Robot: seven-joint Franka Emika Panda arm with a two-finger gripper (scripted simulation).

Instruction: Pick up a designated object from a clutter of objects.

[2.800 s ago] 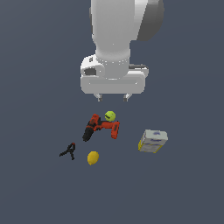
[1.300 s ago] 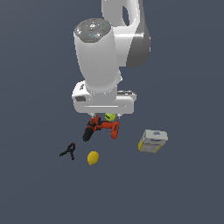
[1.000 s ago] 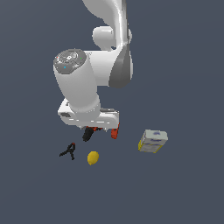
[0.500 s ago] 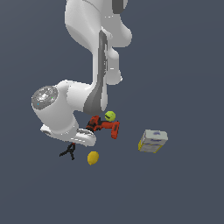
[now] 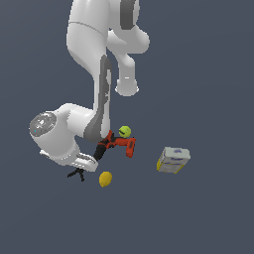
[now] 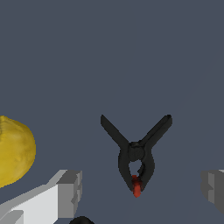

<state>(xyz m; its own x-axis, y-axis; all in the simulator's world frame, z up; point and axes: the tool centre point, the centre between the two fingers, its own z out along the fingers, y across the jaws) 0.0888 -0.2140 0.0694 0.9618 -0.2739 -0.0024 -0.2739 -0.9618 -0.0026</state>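
The designated object, a small black spring clamp with a reddish tip, lies flat with its two legs spread. In the wrist view it sits between my grey fingers, which stand wide apart. My gripper is open and holds nothing. In the exterior view the gripper hangs low right over the clamp, and the hand hides only its jaw end. The rest of the clutter of objects lies toward the exterior view's right: a yellow lemon, a red-and-black drill, a green ball and a white-and-yellow box.
The lemon lies close beside one finger in the wrist view. The drill's black end sits just behind my wrist in the exterior view. My white arm folds down over the exterior view's left side.
The arm has swung down and toward the exterior view's left, from above the drill to low over the clamp. No object has moved.
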